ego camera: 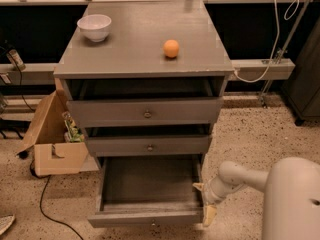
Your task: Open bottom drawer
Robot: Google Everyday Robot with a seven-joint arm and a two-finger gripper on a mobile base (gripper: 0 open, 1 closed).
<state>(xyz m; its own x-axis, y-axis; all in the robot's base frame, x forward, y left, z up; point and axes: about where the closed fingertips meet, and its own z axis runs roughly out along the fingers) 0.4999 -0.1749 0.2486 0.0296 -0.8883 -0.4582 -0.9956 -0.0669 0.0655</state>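
Note:
The bottom drawer (pixel 148 186) of the grey chest stands pulled far out, and its inside is empty. Its narrow front panel is near the lower edge of the view, with the knob barely showing. My gripper (pixel 204 201) is just beside the drawer's right front corner, low to the floor. Its two yellowish fingertips (pixel 209 215) are spread apart and hold nothing. The white arm reaches in from the lower right.
The two upper drawers (pixel 146 112) are each slightly ajar. A white bowl (pixel 94 27) and an orange ball (pixel 171 48) rest on the chest top (pixel 135 44). An open cardboard box (pixel 52 139) stands at the left, with a black cable on the floor.

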